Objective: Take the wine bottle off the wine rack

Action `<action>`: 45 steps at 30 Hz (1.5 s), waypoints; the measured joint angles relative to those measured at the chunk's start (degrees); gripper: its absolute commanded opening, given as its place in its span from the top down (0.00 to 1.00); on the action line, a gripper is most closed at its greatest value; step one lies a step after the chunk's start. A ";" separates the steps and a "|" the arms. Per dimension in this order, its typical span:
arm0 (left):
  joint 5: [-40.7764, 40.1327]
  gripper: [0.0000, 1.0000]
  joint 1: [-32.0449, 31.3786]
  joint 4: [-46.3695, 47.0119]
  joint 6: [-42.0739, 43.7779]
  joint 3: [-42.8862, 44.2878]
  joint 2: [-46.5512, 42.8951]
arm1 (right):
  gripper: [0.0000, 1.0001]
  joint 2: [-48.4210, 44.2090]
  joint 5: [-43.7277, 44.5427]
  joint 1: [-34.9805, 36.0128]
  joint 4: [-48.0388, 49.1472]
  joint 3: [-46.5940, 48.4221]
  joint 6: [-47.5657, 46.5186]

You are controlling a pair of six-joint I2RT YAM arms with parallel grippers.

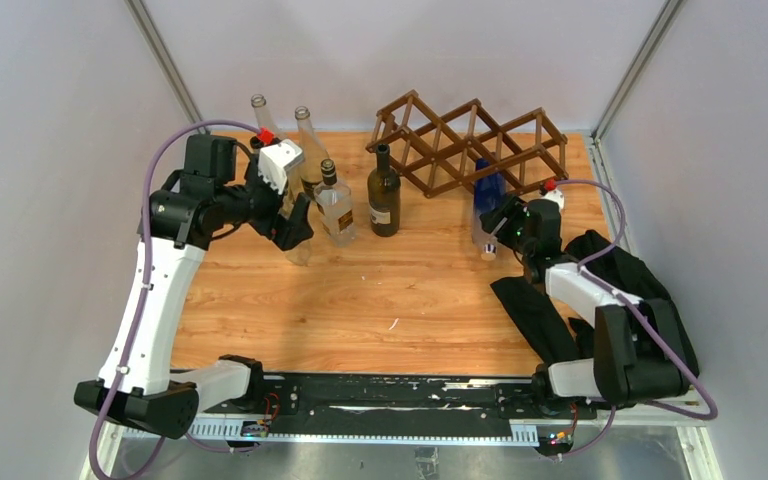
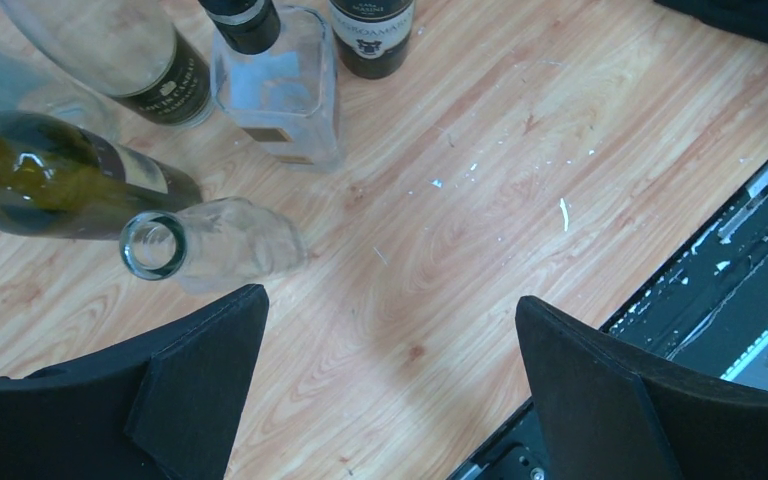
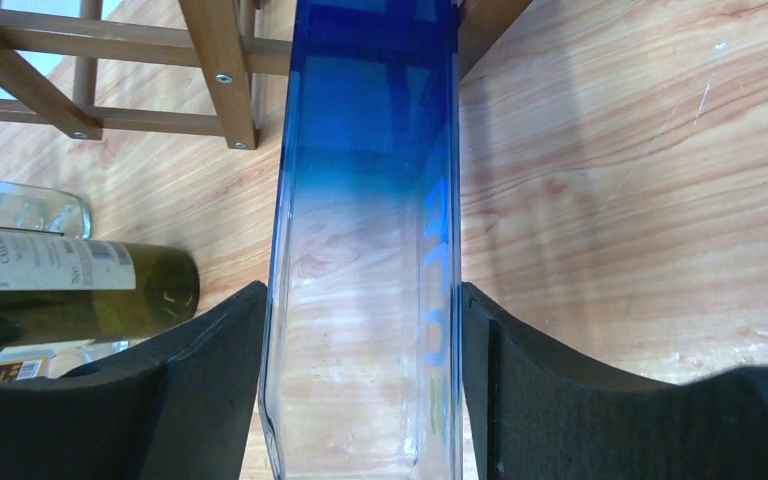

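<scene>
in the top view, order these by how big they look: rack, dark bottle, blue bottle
1. rack: by far the largest.
2-3. dark bottle and blue bottle: they look about alike. The right gripper hides part of the blue one, so I won't rank them.

The left gripper (image 2: 390, 300) hangs wide open near a small clear bottle (image 2: 230, 245); touching that bottle's left a green bottle (image 2: 50, 185), beyond it a square clear bottle (image 2: 280, 85), on the wooden table (image 2: 480, 200)
</scene>
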 measured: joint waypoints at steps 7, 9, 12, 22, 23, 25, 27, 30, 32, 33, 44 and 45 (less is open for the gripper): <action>1.64 0.00 0.00 0.00 0.57 -1.22 -0.07 | 1.00 -9.29 -1.53 0.00 -0.72 -6.51 1.40; 1.95 0.00 0.00 0.02 1.03 -1.60 -0.07 | 1.00 -12.09 -2.14 0.02 -1.33 -8.48 1.70; 2.36 0.00 0.00 -0.02 1.46 -2.01 0.15 | 1.00 -16.61 -2.80 0.02 -3.52 -10.78 1.86; 4.20 0.00 0.00 0.02 2.16 -2.01 1.38 | 1.00 -19.50 -6.16 0.07 -6.67 -16.59 0.81; 4.22 0.00 0.00 0.02 2.16 -1.99 1.42 | 1.00 -18.32 -6.54 0.15 -6.56 -16.70 0.70; 4.24 0.00 0.00 0.02 2.16 -1.99 1.42 | 1.00 -15.82 -7.02 0.17 -5.33 -16.46 1.18; 4.26 0.00 0.00 0.04 2.16 -1.99 1.42 | 0.95 -13.84 -6.91 0.17 -3.74 -15.85 1.31; 4.26 0.00 0.00 0.04 2.16 -1.99 1.42 | 0.62 -10.93 -6.71 0.17 -2.56 -14.25 1.46; 4.26 0.00 0.00 0.04 2.16 -1.97 1.42 | 0.41 -9.55 -6.38 0.17 -2.62 -13.07 1.51; 4.26 0.00 0.00 0.04 2.16 -1.95 1.42 | 0.32 -9.22 -6.16 0.20 -2.89 -12.63 1.51; 4.37 0.00 0.00 0.07 2.21 -1.16 1.42 | 0.13 -6.34 0.22 0.57 -10.62 -7.08 1.31; 4.37 0.00 0.00 0.09 2.21 -1.14 1.42 | 0.13 -5.42 0.37 0.57 -10.64 -6.45 1.31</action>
